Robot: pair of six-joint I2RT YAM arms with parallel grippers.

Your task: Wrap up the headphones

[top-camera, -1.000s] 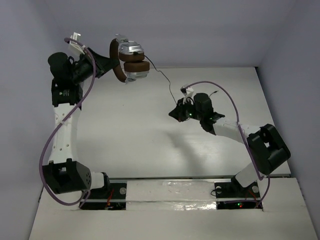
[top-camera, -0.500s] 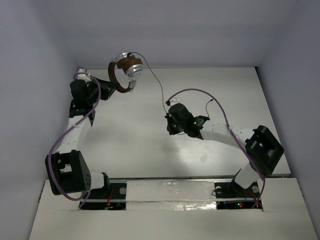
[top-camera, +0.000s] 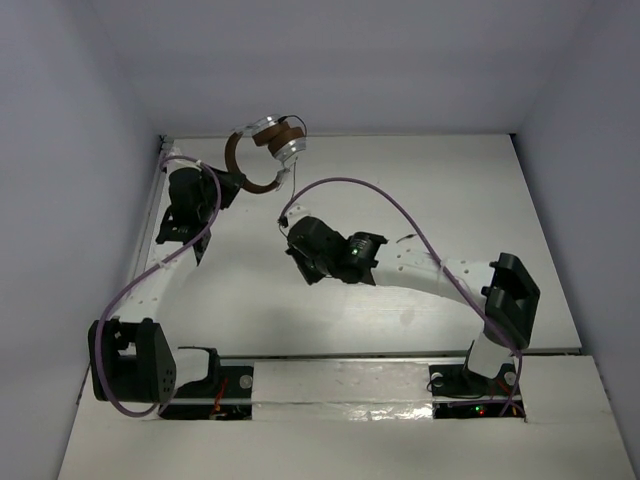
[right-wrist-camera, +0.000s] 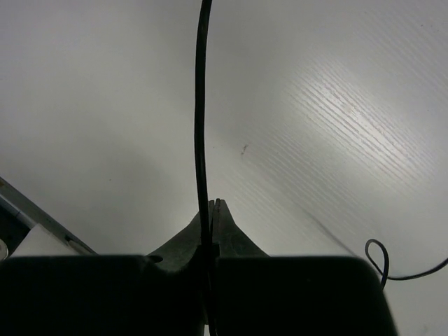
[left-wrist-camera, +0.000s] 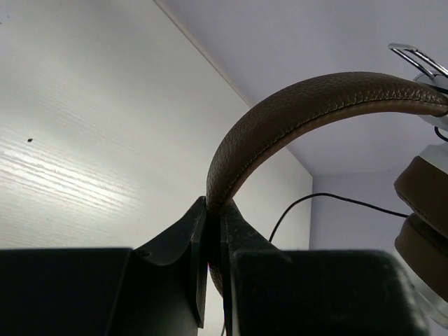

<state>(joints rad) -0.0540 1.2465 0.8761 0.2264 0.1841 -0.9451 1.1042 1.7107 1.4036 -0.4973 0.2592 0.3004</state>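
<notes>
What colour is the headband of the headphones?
The headband is brown; the left wrist view shows it best.

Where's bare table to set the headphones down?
Bare table right of the right arm, out to the far-right edge; also between it and the left arm. Crowded left of centre: headphones, left gripper, right gripper, thin cable.

White arms (top-camera: 440, 275), black joints (top-camera: 130, 360), purple cables (top-camera: 345, 181).
</notes>
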